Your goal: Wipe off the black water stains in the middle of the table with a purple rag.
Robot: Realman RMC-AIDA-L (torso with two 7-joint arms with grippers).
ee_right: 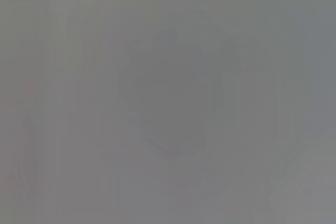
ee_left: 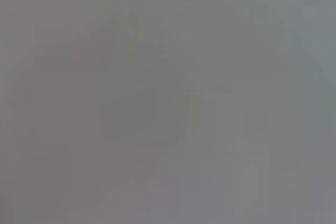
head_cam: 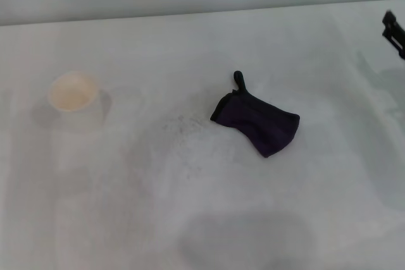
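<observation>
A: We see the purple rag (head_cam: 256, 123) lying crumpled on the table (head_cam: 329, 219), a little right of the middle, with its loop tab (head_cam: 239, 79) pointing toward the far edge. Nothing touches it.

B: And the black water stains? We find no solid dark blot. What we do see is a patch of faint grey speckles (head_cam: 183, 128) just left of the rag, close to it but apart from it.

A: Agreed. That speckled patch may be all of the stain that shows from the head camera; we cannot say more than that.

B: Well to the left of the speckles we have a white paper cup (head_cam: 74, 96), upright, with its pale inside showing. It stands well apart from the rag.

A: On the grippers: we see only a black piece of the right gripper (head_cam: 394, 33) at the far right edge of the head view, above the table and well away from the rag. We cannot tell how its fingers stand, and it holds nothing that we can see.

B: The left gripper does not appear for us at all. Both wrist cameras give us only a blank grey field, with nothing we can name.
</observation>
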